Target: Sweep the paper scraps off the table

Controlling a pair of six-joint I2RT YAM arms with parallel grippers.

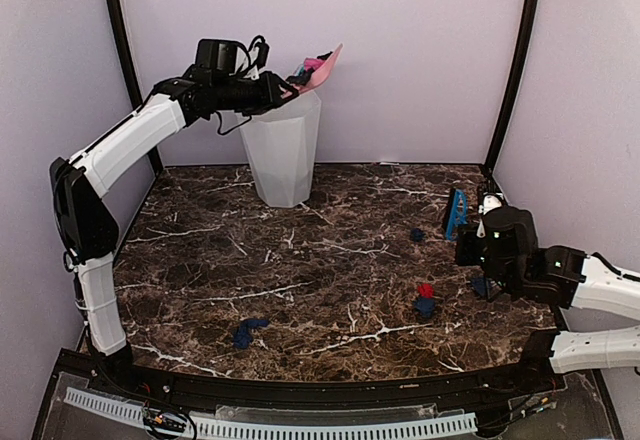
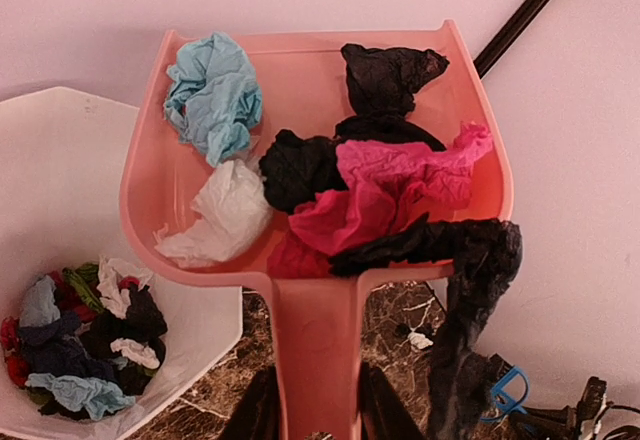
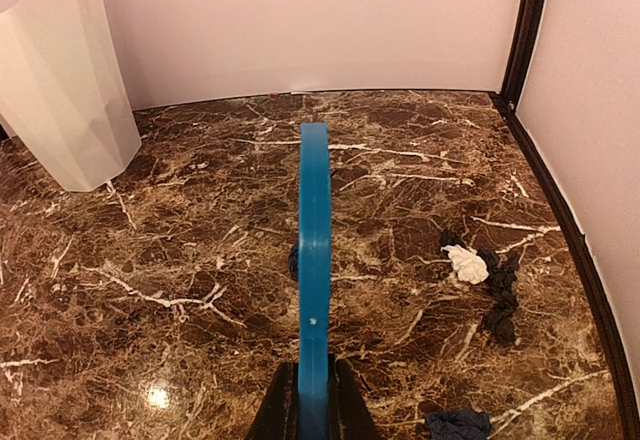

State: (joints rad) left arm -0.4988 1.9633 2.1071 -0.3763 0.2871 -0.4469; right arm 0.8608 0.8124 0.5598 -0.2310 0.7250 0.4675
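Top external view: I find the left gripper (image 1: pixel 290 88) raised at the back left, clamped on the handle of the pink dustpan (image 1: pixel 322 68). The pan sits over the mouth of the white bin (image 1: pixel 283 155).

Left wrist view confirms the grip. The fingers (image 2: pixel 258 412) press both sides of the handle, and the dustpan (image 2: pixel 310 80) carries a load of paper scraps (image 2: pixel 390 175) in light blue, white, black and magenta. One long black piece (image 2: pixel 475 290) hangs over the pan's near right edge. The bin (image 2: pixel 60 160) lies below and to the left, with more wads inside.

The right gripper (image 1: pixel 466 232) is well above the table (image 1: pixel 300 260) at its right side, closed on the blue brush (image 1: pixel 456 212), which is held on edge. Loose wads remain on the marble:
- a navy wad (image 1: pixel 248 331) at front left, well apart from both hands;
- a red wad (image 1: pixel 426 289) touching a dark blue wad (image 1: pixel 425 307), near the right hand;
- a dark wad (image 1: pixel 417 234) just left of the brush.

Right wrist view shows the brush (image 3: pixel 314 260) gripped between the fingers (image 3: pixel 280 410). A white wad (image 3: pixel 465 262) and black pieces (image 3: pixel 500 300) lie to its right.
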